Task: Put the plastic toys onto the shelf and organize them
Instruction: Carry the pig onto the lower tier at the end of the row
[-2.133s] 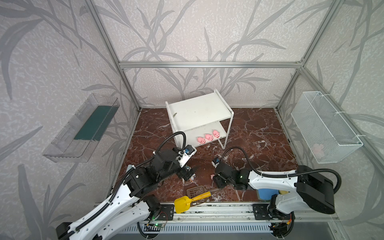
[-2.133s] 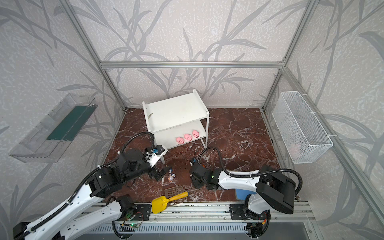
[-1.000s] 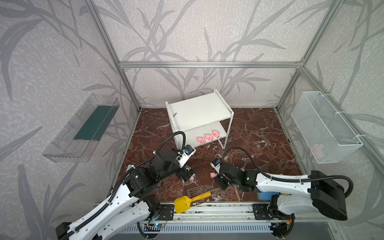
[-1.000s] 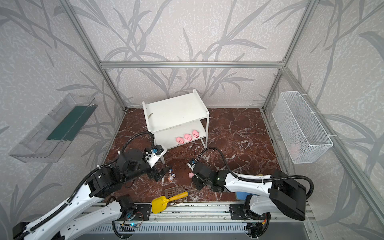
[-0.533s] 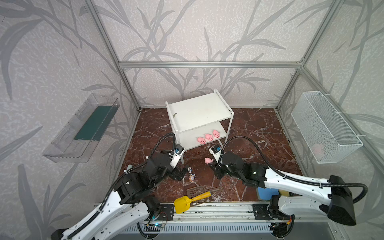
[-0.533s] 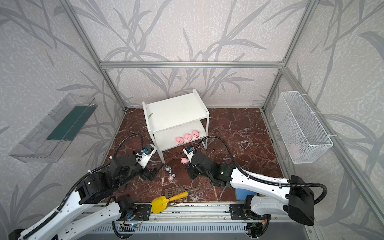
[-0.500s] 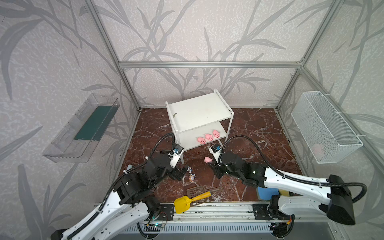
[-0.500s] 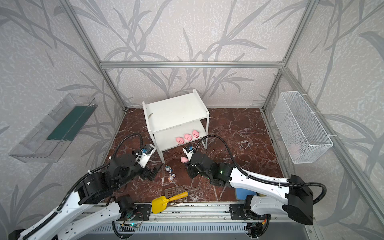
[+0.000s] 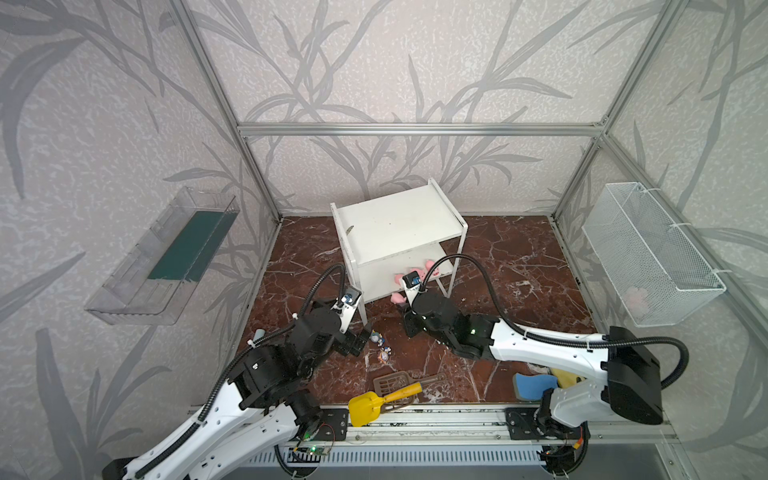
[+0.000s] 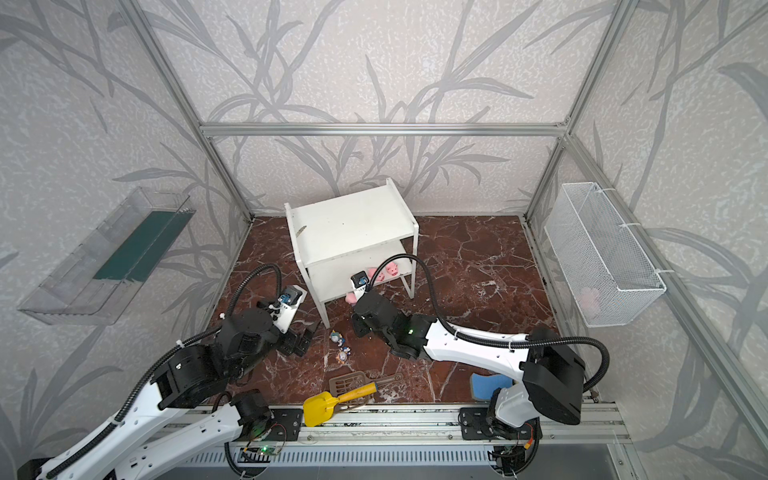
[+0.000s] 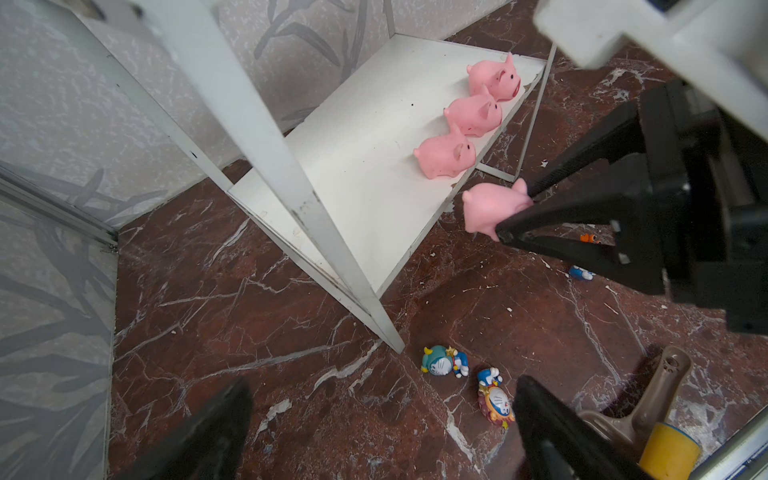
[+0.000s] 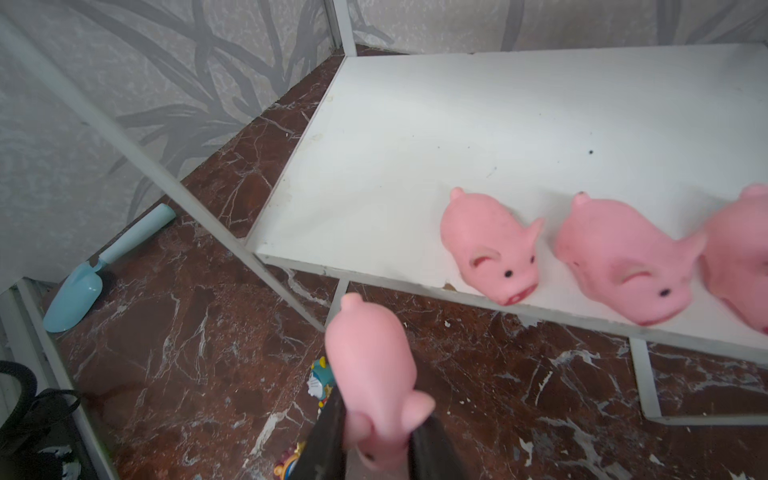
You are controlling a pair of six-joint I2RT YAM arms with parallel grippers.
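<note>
While in tool (image 12: pixel 378 424), pig (image 12: pixel 370 361) rump-first (shelfward)

Both arms (image 9: pixel 540 353) are white with fat black joints (image 9: pixel 266 365) and bendy black cables (image 9: pixel 478 266), and the left pincer (image 9: pixel 360 338) and right pincer (image 9: pixel 402 303) are black too.

A robotics lab test cell — aluminium frame (image 9: pixel 419 129), leaf-print wall panels (image 9: pixel 415 58), mounting rail (image 9: pixel 436 428).

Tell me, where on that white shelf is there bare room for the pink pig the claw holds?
The lower board is bare from the thick white leg up to the three pigs, and behind them too. The top board has no toys. It is crowded along the front edge where those pigs sit. The held pig hangs just off that edge.
</note>
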